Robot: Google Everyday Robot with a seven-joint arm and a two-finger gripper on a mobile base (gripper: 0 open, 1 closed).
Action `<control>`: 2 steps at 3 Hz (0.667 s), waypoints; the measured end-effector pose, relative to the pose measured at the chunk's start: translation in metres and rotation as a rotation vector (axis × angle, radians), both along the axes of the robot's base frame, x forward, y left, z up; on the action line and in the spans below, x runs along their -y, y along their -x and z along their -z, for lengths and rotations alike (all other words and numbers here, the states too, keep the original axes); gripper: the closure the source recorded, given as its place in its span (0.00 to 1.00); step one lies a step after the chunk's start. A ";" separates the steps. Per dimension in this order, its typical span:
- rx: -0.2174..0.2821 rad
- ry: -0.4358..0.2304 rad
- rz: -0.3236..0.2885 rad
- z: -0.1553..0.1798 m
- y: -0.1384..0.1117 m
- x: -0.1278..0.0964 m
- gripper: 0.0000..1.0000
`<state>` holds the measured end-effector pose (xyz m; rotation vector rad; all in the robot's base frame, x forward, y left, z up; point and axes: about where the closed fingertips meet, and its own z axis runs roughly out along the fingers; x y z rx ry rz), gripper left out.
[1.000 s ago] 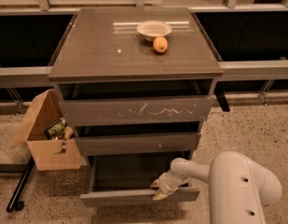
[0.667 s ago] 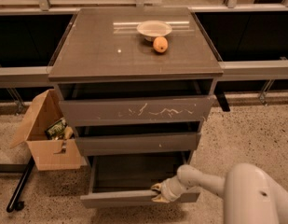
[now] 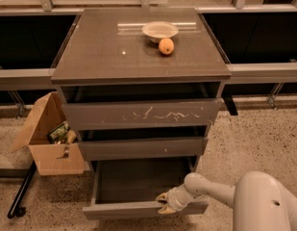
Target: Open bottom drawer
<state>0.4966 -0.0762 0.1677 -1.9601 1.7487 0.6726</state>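
The bottom drawer (image 3: 124, 209) of the dark grey-brown cabinet stands pulled out, its empty inside showing and its plain front low in the view. My gripper (image 3: 165, 203) sits at the top edge of that drawer front, right of its middle, with the white arm (image 3: 253, 201) reaching in from the lower right. The middle drawer (image 3: 143, 148) with a small white speck and the top drawer (image 3: 141, 113) with white scratch marks stand above it, both slightly out.
A white bowl (image 3: 160, 31) and an orange (image 3: 166, 46) sit on the cabinet top (image 3: 114, 52). An open cardboard box (image 3: 49, 141) with items stands on the speckled floor at the left, beside a black pole (image 3: 20, 191). Dark shelving runs behind.
The bottom drawer has come a little further out. My arm has drawn back toward the lower right, with the gripper staying at the drawer front's top edge.
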 end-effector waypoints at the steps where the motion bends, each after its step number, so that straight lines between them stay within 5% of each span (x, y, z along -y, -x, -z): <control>1: 0.000 0.000 0.000 0.000 0.000 0.000 0.30; 2: 0.000 0.000 0.000 0.000 0.000 0.000 0.08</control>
